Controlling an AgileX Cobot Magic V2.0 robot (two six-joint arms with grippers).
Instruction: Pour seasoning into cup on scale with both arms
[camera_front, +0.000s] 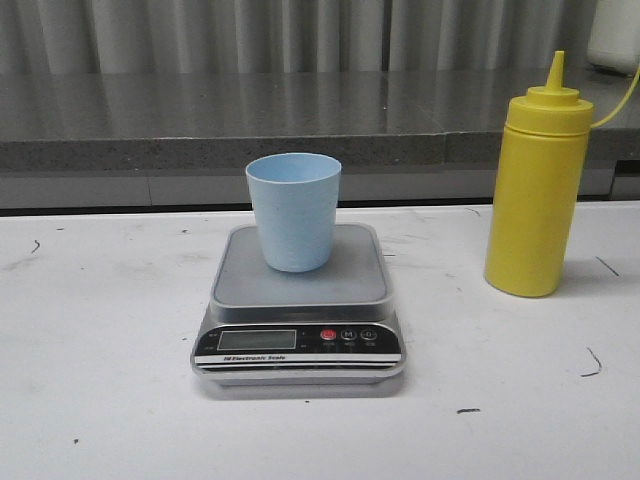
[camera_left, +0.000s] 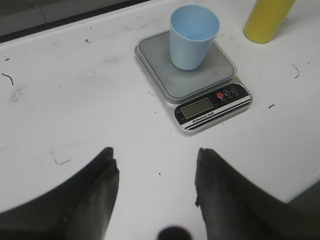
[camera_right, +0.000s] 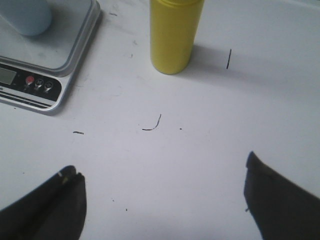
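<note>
A: Start with the front view. What's laid out?

B: The pale blue cup (camera_front: 294, 210) stands upright on the steel platform of the digital kitchen scale (camera_front: 298, 310), mid-desk (camera_front: 100, 380). The yellow squeeze bottle of seasoning (camera_front: 536, 185) stands upright to the right, well apart from the scale, its nozzle cap on. No arm shows in this view.

A: And the left wrist view?

B: The left pincer (camera_left: 156, 192) hangs over bare desk with its fingers spread apart, holding nothing. The cup and scale lie ahead of it, the bottle's base beyond.

A: Right wrist view?

B: The right pincer (camera_right: 162, 200) is spread wide too, also holding nothing, with the bottle straight ahead and the scale's corner off to one side.

A: So which step is this?

B: The very start, I'd say: nothing gripped, nothing poured. The next move likely calls for the right pincer to reach forward and close around the bottle's body, low enough to stay steady for tipping, while the left goes toward the cup to steady it.
</note>
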